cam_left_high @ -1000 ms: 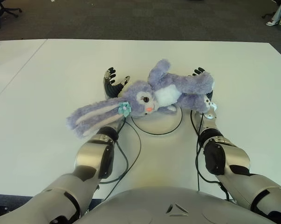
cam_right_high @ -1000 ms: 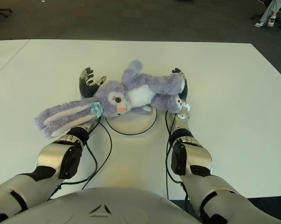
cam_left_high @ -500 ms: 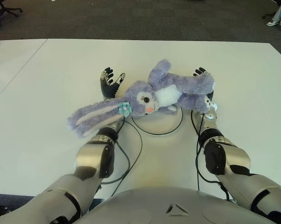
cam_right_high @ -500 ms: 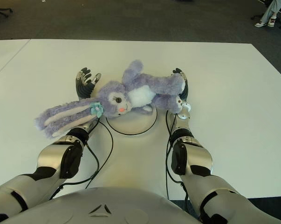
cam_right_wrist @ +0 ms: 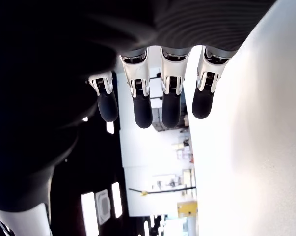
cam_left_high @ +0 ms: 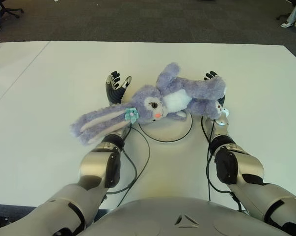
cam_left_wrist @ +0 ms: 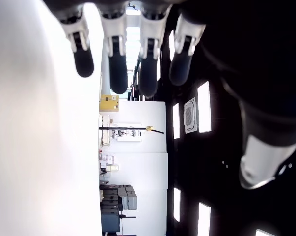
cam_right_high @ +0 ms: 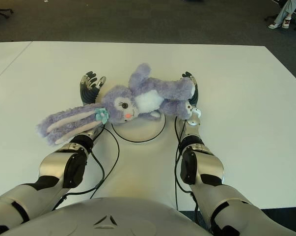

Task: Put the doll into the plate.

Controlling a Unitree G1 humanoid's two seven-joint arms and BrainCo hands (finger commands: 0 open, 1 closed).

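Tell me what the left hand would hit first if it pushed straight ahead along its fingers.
Probably nothing: the left hand points away from the robot across bare table, fingers open. The doll sits beside it, toward the right hand, though depth is unclear.

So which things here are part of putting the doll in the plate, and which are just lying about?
Part of the job:
- purple bunny doll, lying over the plate
- white plate, mostly under the doll
- left hand, open beside the doll's head
- right hand, open at the doll's other end

Just there:
- white table
- office chair, far off
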